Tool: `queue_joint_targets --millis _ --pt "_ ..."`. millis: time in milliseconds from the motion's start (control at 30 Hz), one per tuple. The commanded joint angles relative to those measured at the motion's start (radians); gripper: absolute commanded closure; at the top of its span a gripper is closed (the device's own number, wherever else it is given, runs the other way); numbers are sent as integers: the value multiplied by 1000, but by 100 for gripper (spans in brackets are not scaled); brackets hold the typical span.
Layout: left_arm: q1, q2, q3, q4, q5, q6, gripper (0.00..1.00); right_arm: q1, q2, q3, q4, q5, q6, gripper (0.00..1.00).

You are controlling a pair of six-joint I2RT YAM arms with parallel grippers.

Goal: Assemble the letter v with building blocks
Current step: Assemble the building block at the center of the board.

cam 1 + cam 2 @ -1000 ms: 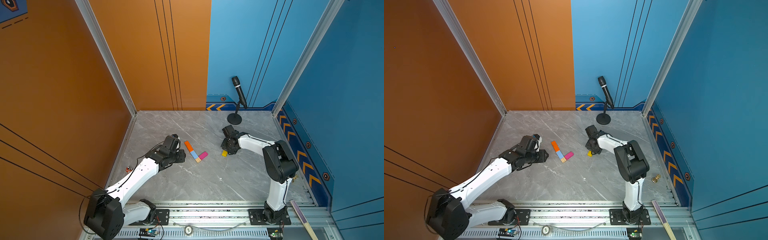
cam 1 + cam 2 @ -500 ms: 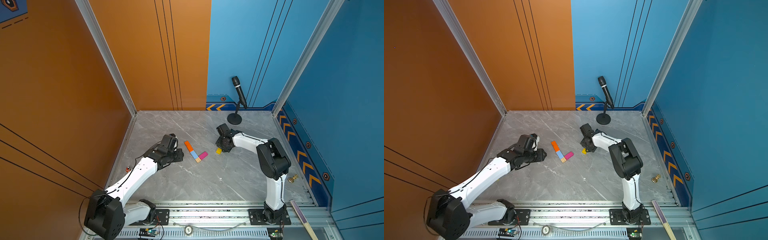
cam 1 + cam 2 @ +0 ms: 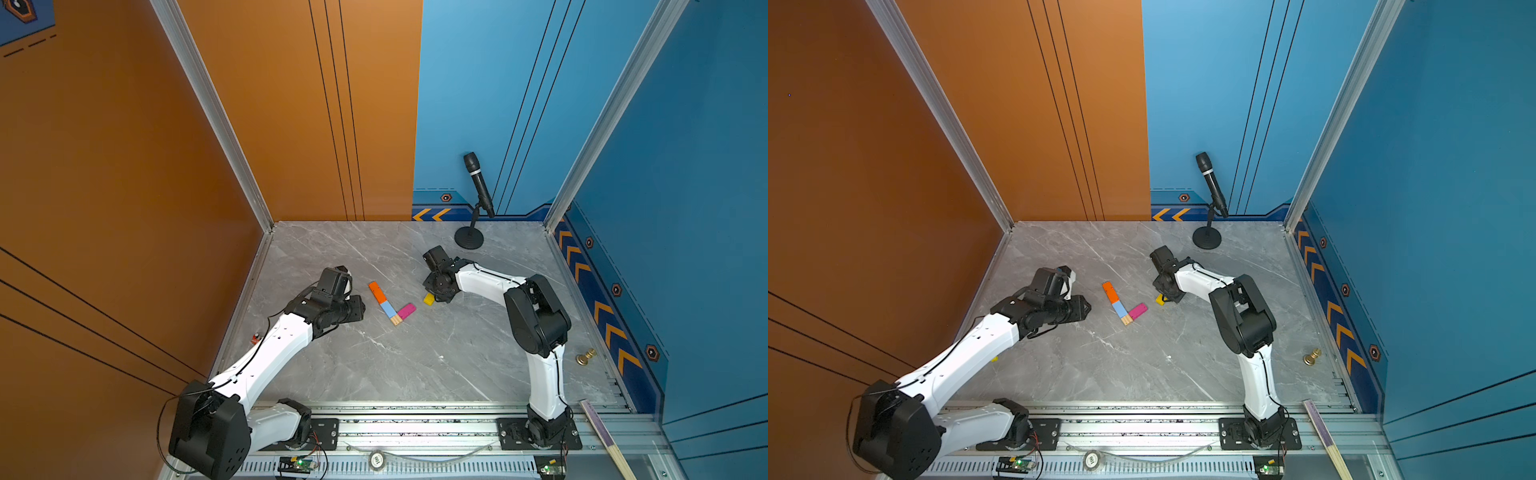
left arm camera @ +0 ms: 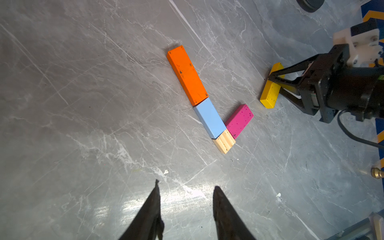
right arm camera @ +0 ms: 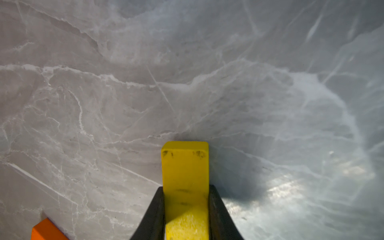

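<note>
Grey marble tabletop [image 3: 415, 365]: orange block [image 4: 187, 75], light blue block [image 4: 209, 118], wood block [image 4: 224, 141] laid end to end, one arm done. Pink block [image 4: 239, 121] starts second arm. Yellow block [image 5: 185, 166] not yet placed, pinched in right gripper [image 5: 186, 187] near pink. Left gripper [image 4: 186, 184] empty, jaws spread.

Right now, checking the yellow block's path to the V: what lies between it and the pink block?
Nothing but bare grey tabletop lies between the yellow block and the pink block; the left wrist view shows that gap best.
</note>
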Motion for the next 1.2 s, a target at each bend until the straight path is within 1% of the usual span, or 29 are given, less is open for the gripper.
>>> queue_joint_targets --millis 0,433,667,1167 --pt "11 -20 23 -28 21 20 57 12 35 32 -66 33 51 78" --pt "26 -31 21 -27 27 23 57 37 71 92 -117 43 110 76" --pt "29 -47 17 -28 27 21 57 58 83 128 -137 64 115 74" --pt "45 -68 3 -36 33 29 57 70 93 138 -148 80 129 73"
